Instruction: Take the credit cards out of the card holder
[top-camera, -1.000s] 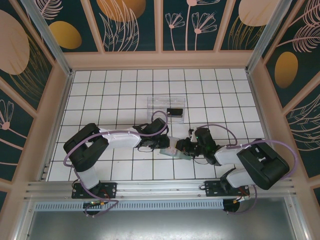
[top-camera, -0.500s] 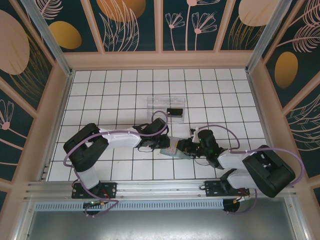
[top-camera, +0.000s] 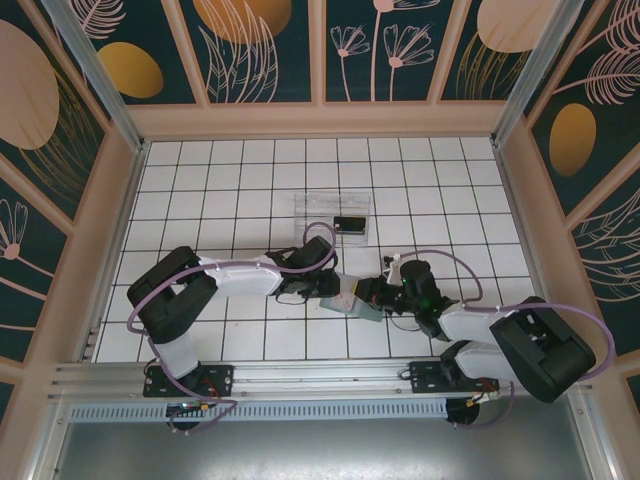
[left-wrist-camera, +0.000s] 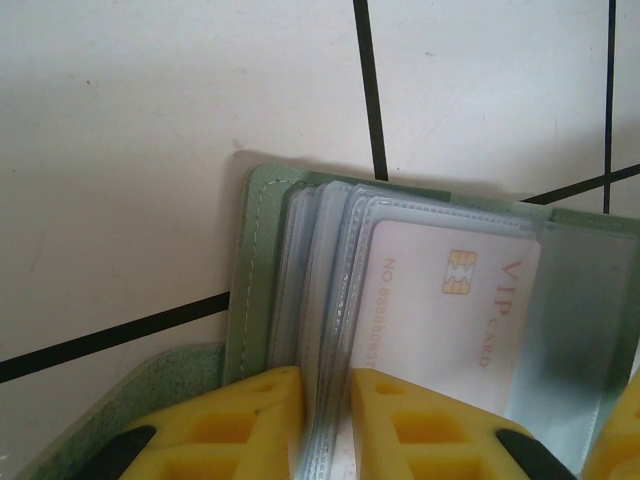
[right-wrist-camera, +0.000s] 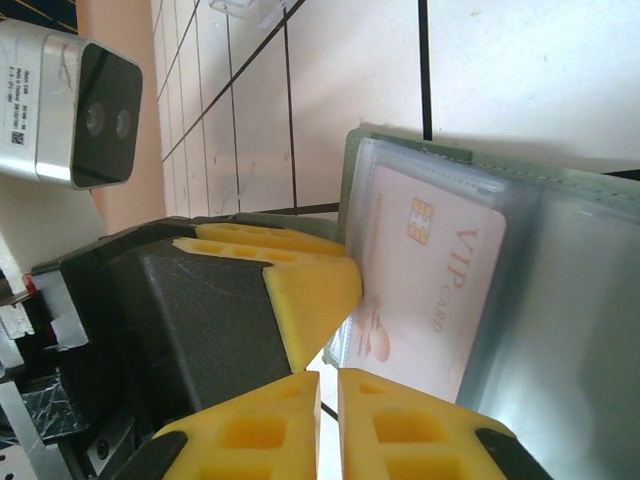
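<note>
**tilefan:** While both arms fold low and meet mid-table, the left gripper (left-wrist-camera: 325, 400) clamps the card holder (left-wrist-camera: 255, 270) by its clear sleeves.

**yam_guy:** The right gripper (right-wrist-camera: 328, 395) is nearly closed, can't tell on what. Two cards: pale card (left-wrist-camera: 450, 300) sleeved, black card (top-camera: 350, 222) in the clear tray (top-camera: 305, 205). White tiled table (top-camera: 200, 200), floral walls (top-camera: 260, 50).

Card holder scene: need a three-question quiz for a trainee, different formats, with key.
1. True or false: the pale card is already out of the card holder.
2. The black card lies: A) in the clear tray; B) in the card holder; C) on a bare tile.
3. What part of the card holder is the left hand clamped on?

Key: 1 false, it sits in a sleeve. 2 A. 3 the clear sleeves.
</note>
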